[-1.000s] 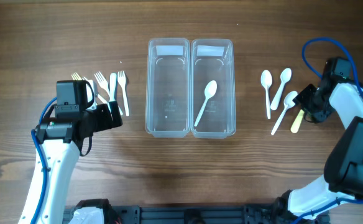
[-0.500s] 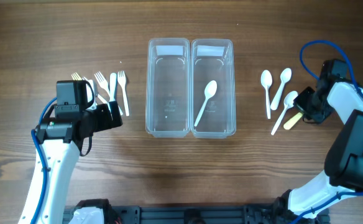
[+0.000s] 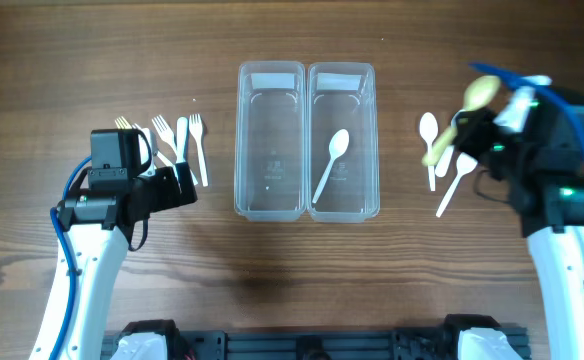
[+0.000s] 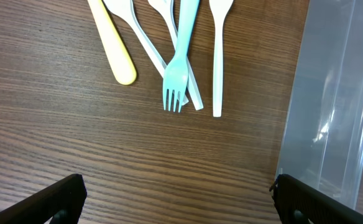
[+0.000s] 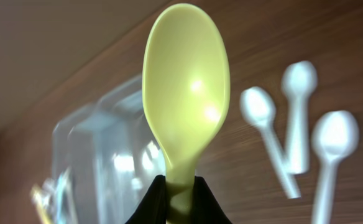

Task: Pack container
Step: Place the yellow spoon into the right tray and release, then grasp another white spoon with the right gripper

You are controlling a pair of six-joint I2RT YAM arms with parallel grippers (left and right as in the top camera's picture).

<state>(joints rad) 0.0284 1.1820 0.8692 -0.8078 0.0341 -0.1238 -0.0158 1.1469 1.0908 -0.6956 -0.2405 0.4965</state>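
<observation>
Yellow spoon point(image 3: 481, 93): off the table, clamped by its handle in the right gripper point(image 3: 469, 128), up over the loose spoons point(image 3: 429, 135) to the right of the containers. From overhead we read its long axis as a diagonal, bowl toward the far right, handle end toward the near left. In the right wrist view the yellow spoon point(image 5: 184, 93) stands straight up the frame, bowl on top with its hollow facing the lens, and the handle is pinched tight between the two dark fingers point(image 5: 150, 202) at the bottom edge.

Loose spoons: three, white, lying on the table point(image 3: 292, 270). The gripper partly hides one.

Left container point(image 3: 240, 140) and right container point(image 3: 375, 140): clear, side by side and touching, long axes running far to near. In the right container we note one white spoon point(image 3: 331, 165), bowl at the far end, handle slanting near-left.

Forks point(image 3: 177, 135): a fanned cluster left of the containers.

Left gripper point(image 3: 177, 185): just on the near side of the forks, jaws spread wide with nothing between them. In the left wrist view its fingertips point(image 4: 69, 193) sit at the bottom corners, with wood grain between
</observation>
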